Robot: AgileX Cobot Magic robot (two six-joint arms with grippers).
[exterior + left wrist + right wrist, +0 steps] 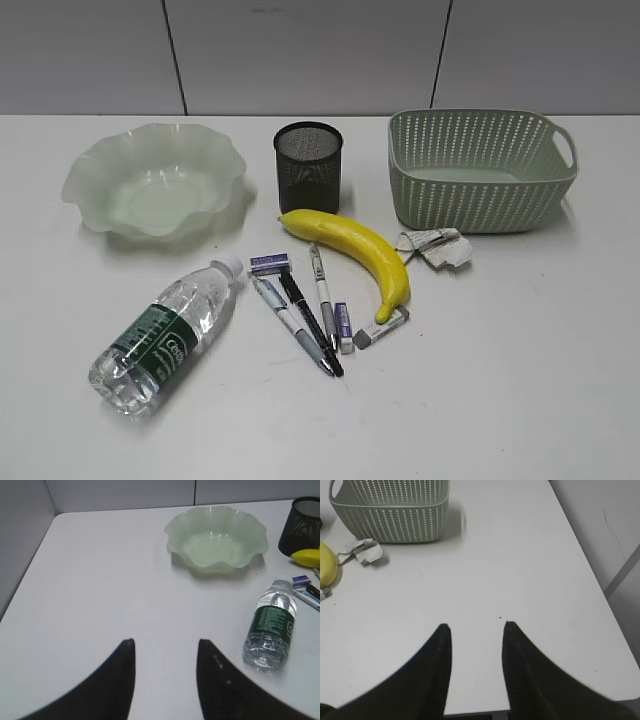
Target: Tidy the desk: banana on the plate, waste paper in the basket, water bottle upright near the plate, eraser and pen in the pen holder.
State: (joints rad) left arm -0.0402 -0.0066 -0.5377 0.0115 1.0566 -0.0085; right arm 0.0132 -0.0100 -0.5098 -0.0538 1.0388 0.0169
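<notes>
On the white desk (520, 360) the yellow banana (360, 255) lies in the middle, in front of the black mesh pen holder (308, 165). The wavy green plate (155, 180) is at the back left, the sage basket (480, 168) at the back right. The waste paper (435, 247) lies in front of the basket. The water bottle (165, 335) lies on its side at the front left. Three pens (300, 315) and three erasers (270, 263) lie near the banana. My left gripper (165, 642) is open over bare desk left of the bottle (270, 630). My right gripper (474, 626) is open near the desk's front edge.
A grey wall runs behind the desk. The desk's right edge (600, 585) shows in the right wrist view, with a grey wall beyond it. The basket (395, 507) and waste paper (365, 550) lie far ahead to the left of my right gripper.
</notes>
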